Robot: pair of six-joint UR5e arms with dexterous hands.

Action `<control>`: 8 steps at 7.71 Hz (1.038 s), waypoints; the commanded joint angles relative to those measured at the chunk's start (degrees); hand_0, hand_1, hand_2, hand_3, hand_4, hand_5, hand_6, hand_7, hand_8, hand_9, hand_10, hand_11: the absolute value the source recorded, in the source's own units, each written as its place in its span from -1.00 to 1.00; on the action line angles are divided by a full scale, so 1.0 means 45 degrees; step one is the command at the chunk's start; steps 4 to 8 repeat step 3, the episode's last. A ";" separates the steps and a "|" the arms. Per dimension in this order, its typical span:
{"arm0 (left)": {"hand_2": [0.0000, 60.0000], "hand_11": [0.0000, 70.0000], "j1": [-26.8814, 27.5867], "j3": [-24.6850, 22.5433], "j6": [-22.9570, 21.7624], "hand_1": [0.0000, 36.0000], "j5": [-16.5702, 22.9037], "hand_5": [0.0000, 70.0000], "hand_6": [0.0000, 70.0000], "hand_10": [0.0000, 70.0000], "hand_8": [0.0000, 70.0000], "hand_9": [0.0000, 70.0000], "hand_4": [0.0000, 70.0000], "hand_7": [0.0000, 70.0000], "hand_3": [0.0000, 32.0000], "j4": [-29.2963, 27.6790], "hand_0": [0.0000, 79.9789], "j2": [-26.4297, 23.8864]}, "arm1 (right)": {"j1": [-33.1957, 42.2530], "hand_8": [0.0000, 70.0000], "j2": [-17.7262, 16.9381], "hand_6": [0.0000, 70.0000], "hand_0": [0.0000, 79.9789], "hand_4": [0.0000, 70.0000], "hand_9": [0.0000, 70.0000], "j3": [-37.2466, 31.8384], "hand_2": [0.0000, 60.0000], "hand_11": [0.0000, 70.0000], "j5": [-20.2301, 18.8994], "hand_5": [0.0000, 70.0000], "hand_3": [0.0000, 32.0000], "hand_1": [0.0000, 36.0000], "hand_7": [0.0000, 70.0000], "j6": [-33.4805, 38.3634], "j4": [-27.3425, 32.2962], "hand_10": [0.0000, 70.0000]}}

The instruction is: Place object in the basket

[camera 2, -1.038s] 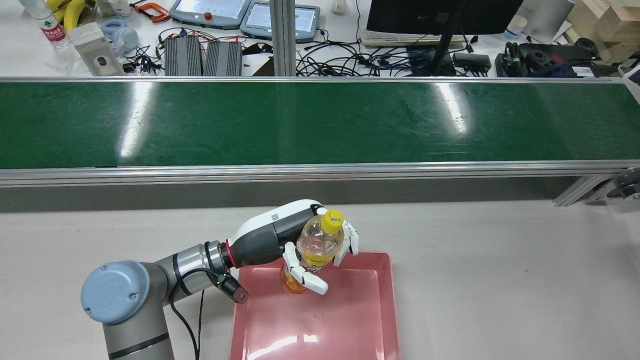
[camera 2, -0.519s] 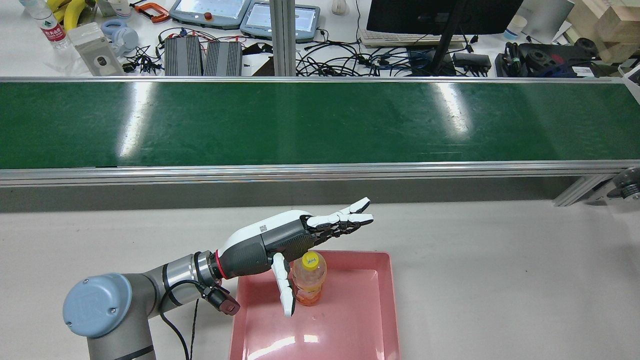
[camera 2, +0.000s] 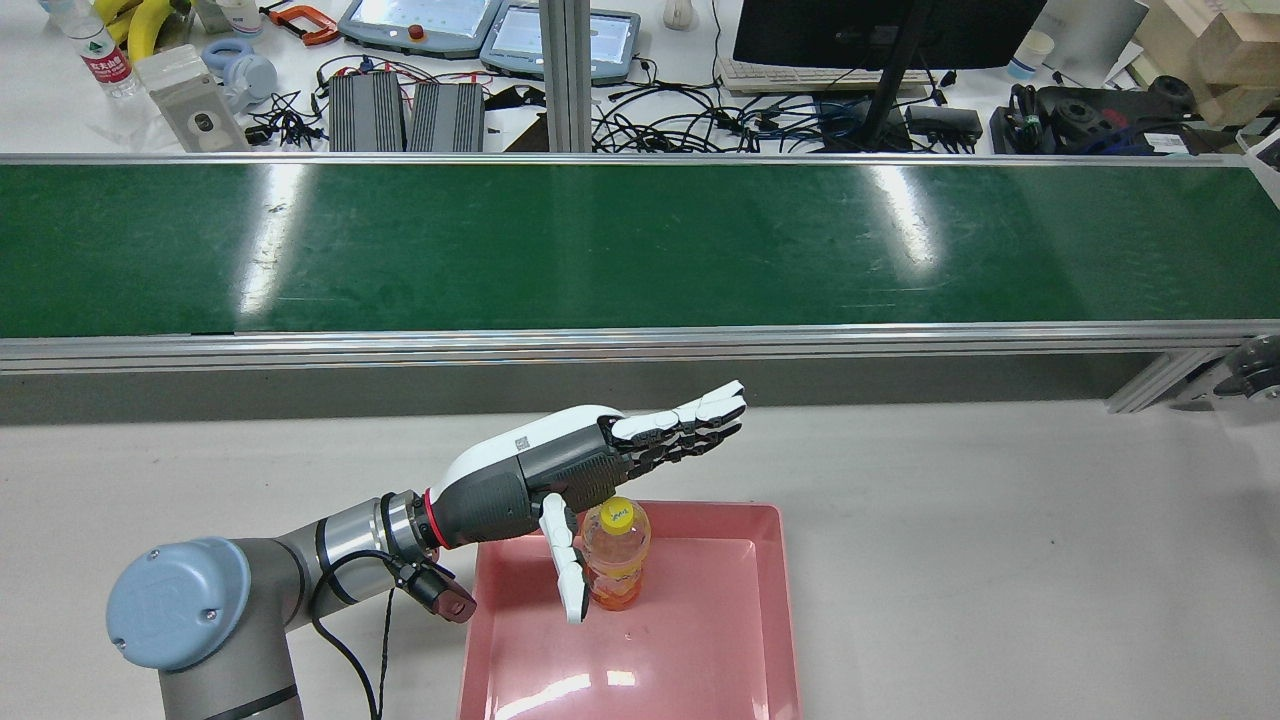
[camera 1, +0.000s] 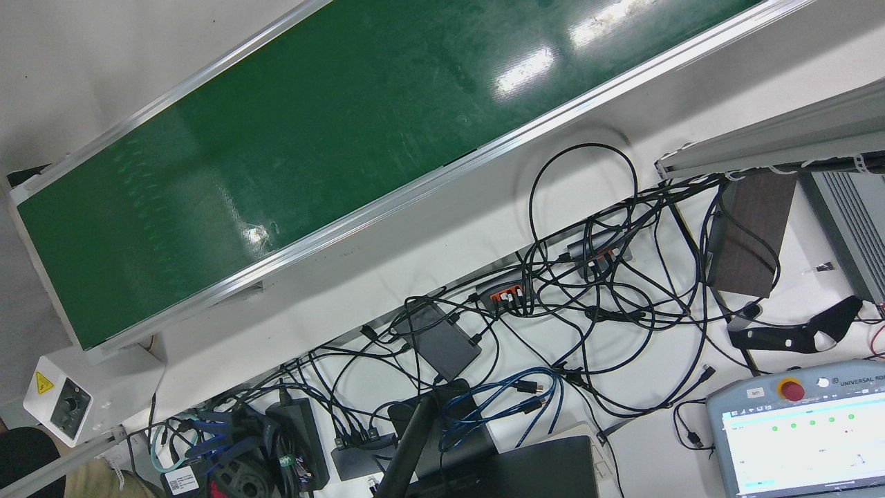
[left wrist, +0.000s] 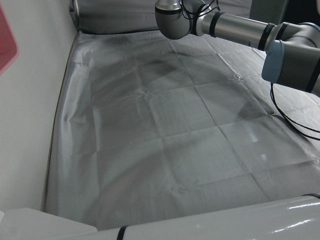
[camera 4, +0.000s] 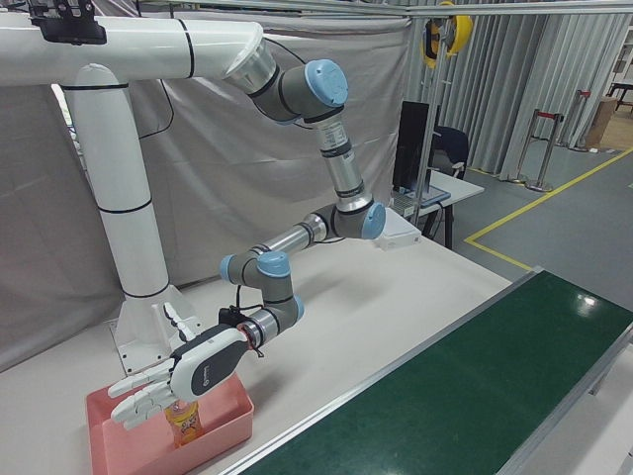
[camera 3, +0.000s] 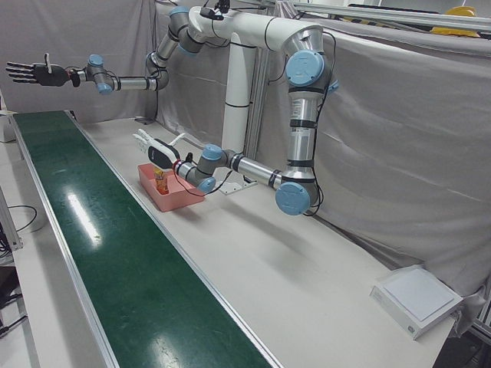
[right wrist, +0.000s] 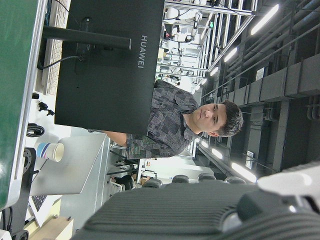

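A clear bottle of orange drink with a yellow cap [camera 2: 612, 556] stands upright in the pink basket [camera 2: 705, 640] near its back left corner. My left hand [camera 2: 600, 462] is open, fingers stretched flat, just above and left of the bottle's cap, holding nothing. The same hand [camera 4: 168, 388], bottle [camera 4: 184, 422] and basket [camera 4: 216, 440] show in the right-front view, and the hand [camera 3: 153, 145], bottle [camera 3: 160, 182] and basket [camera 3: 166, 200] in the left-front view. My right hand [camera 3: 29, 73] is raised high over the far end of the belt, open and empty.
A long green conveyor belt [camera 2: 640, 250] with aluminium rails runs across beyond the basket. The grey table [camera 2: 1000, 560] stretches to the basket's right. Desks with cables, a monitor and teach pendants lie behind the belt. A white box [camera 3: 418, 297] sits at the table's far corner.
My left hand let go of the bottle, opened flat and rose slightly. The bottle went down from the hand's grasp and now stands in the basket. The arm's elbow shifted left.
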 commanded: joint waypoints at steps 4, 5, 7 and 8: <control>-1.00 -0.79 -0.0776 -0.0609 -0.0432 -0.70 0.0020 -0.89 -1.00 -0.87 -0.88 -0.76 -0.56 -0.95 -1.00 0.1114 0.26 0.0006 | 0.0000 -1.00 0.0010 -1.00 -1.00 -1.00 -1.00 0.0000 -1.00 -1.00 0.0000 -1.00 -1.00 -1.00 -1.00 0.0002 0.0000 -1.00; -1.00 -0.79 -0.0776 -0.0609 -0.0432 -0.70 0.0020 -0.89 -1.00 -0.87 -0.88 -0.76 -0.56 -0.95 -1.00 0.1114 0.26 0.0006 | 0.0000 -1.00 0.0010 -1.00 -1.00 -1.00 -1.00 0.0000 -1.00 -1.00 0.0000 -1.00 -1.00 -1.00 -1.00 0.0002 0.0000 -1.00; -1.00 -0.79 -0.0776 -0.0609 -0.0432 -0.70 0.0020 -0.89 -1.00 -0.87 -0.88 -0.76 -0.56 -0.95 -1.00 0.1114 0.26 0.0006 | 0.0000 -1.00 0.0010 -1.00 -1.00 -1.00 -1.00 0.0000 -1.00 -1.00 0.0000 -1.00 -1.00 -1.00 -1.00 0.0002 0.0000 -1.00; -1.00 -0.79 -0.0776 -0.0609 -0.0432 -0.70 0.0020 -0.89 -1.00 -0.87 -0.88 -0.76 -0.56 -0.95 -1.00 0.1114 0.26 0.0006 | 0.0000 -1.00 0.0010 -1.00 -1.00 -1.00 -1.00 0.0000 -1.00 -1.00 0.0000 -1.00 -1.00 -1.00 -1.00 0.0002 0.0000 -1.00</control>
